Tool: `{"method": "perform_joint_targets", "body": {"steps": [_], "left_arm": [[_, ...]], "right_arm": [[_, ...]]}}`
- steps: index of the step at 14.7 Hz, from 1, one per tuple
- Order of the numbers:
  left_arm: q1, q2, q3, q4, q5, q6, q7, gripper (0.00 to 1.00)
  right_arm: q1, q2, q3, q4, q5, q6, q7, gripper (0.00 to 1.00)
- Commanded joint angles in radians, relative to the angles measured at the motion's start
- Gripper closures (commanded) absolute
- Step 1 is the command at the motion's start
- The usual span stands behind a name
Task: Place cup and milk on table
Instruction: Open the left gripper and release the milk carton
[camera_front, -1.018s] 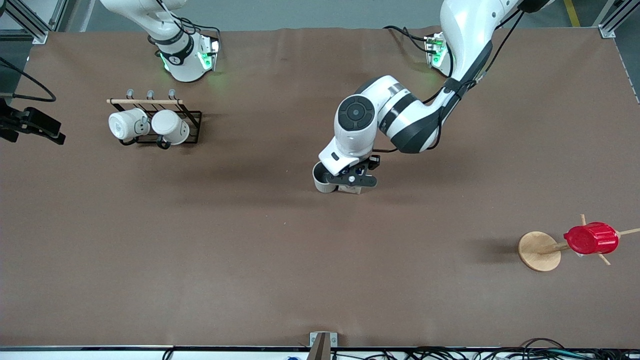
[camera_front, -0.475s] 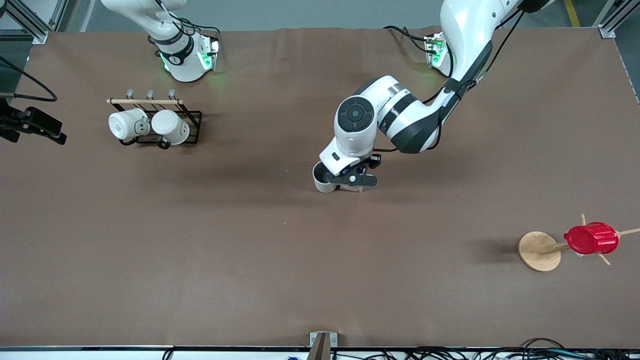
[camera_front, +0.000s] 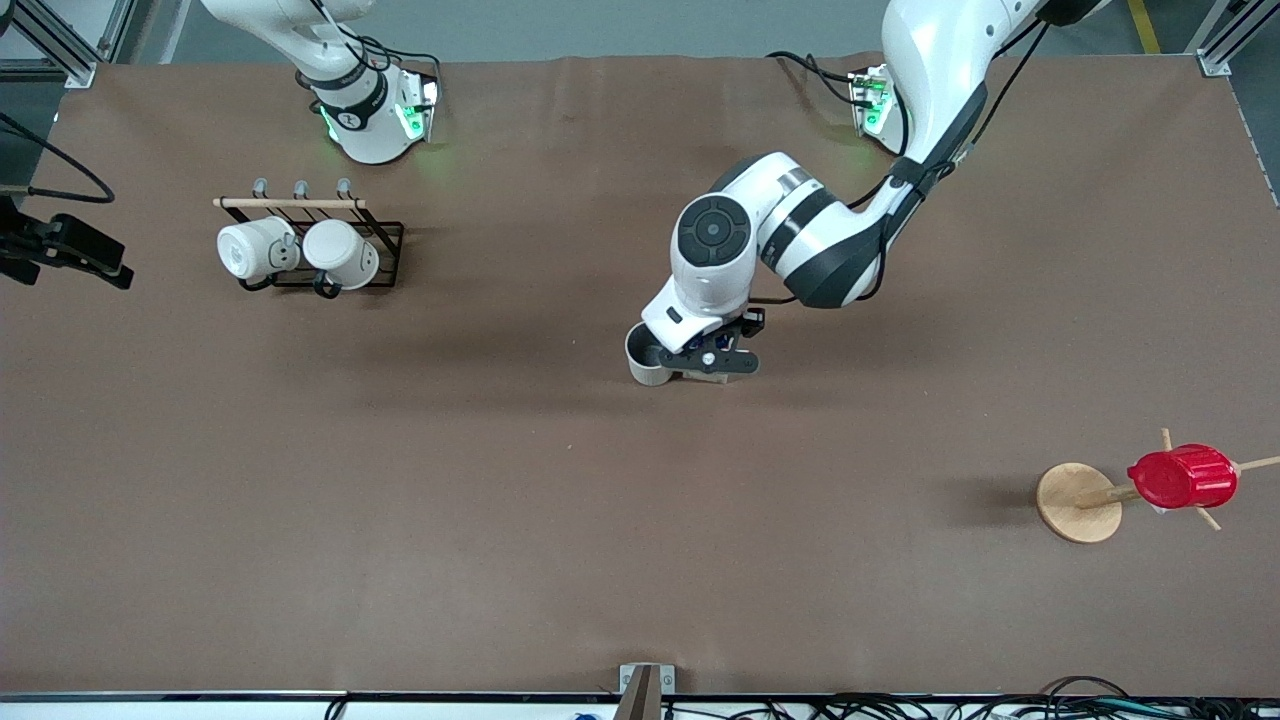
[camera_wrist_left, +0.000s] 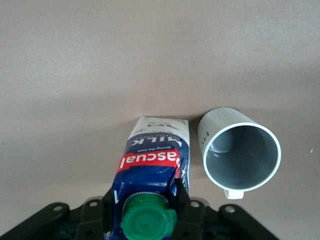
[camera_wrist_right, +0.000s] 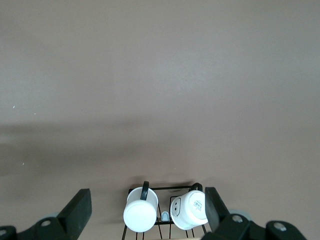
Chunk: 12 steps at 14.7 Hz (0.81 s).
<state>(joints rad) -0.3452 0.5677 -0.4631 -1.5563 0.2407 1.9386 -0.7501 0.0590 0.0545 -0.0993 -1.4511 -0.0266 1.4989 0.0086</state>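
The milk (camera_wrist_left: 155, 155), a blue-and-white carton with a green cap, stands upright on the brown table (camera_front: 500, 500) near its middle. The cup (camera_front: 645, 360), off-white with a grey inside, stands upright right beside it (camera_wrist_left: 242, 155), toward the right arm's end, not touching. My left gripper (camera_front: 712, 362) comes down from above; its fingers lie against both sides of the carton's top (camera_wrist_left: 142, 192). In the front view the carton is almost hidden under that hand. My right gripper (camera_wrist_right: 147, 195) waits open and empty at the right arm's end of the table (camera_front: 70, 255).
A black wire rack (camera_front: 385, 235) with two white mugs (camera_front: 300, 250) stands near the right arm's base. A wooden mug tree (camera_front: 1078, 502) stands upright toward the left arm's end, a red ribbed cup (camera_front: 1182, 477) on one peg.
The left hand has shifted very slightly over the carton. Milk and cup stand where they were. The right gripper barely moved.
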Motion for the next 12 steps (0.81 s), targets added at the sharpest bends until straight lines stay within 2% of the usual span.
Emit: {"method": "perform_joint_targets", "body": {"steps": [1, 6, 8, 12], "left_arm": [[0.012, -0.031, -0.002, 0.005, -0.004, -0.021, -0.003, 0.0], [0.061, -0.149, -0.002, 0.007, -0.023, -0.021, -0.006, 0.0], [0.121, -0.215, -0.005, -0.007, -0.092, -0.024, 0.006, 0.0], [0.227, -0.32, -0.005, -0.056, -0.104, -0.024, 0.037, 0.0]], "right_arm": [[-0.022, -0.007, 0.016, -0.003, 0.007, -0.008, -0.012, 0.0], [-0.022, -0.007, 0.016, -0.005, 0.007, -0.009, -0.012, 0.0], [-0.022, -0.007, 0.016, -0.005, 0.007, -0.009, -0.012, 0.0], [-0.022, -0.007, 0.016, -0.003, 0.007, -0.008, -0.012, 0.0]]}}
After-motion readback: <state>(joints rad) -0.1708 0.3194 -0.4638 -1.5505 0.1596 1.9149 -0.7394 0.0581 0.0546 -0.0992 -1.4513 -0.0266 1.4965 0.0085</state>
